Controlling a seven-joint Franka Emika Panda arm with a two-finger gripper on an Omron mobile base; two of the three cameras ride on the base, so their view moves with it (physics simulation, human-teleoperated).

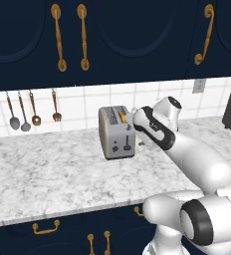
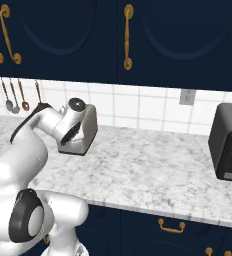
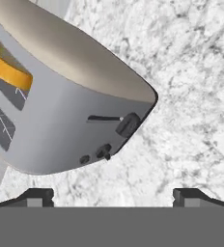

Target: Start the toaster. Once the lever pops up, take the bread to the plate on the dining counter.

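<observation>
- Toaster [image 1: 117, 132] stands on the marbled worktop [image 1: 48, 174] near the tiled wall, with bread [image 3: 7, 70] sitting in a slot.
- Its lever [image 3: 127, 123] looks pressed; judging by this, waiting and carrying the bread to the plate remain.
- Hand [image 3: 113, 195] hovers above the toaster's knob end, fingers spread wide, holding nothing.

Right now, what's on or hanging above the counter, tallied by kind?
Toaster: 1
Bread in toaster slot: 1
Black appliance: 1
Hanging utensils: 4
Total: 7
</observation>
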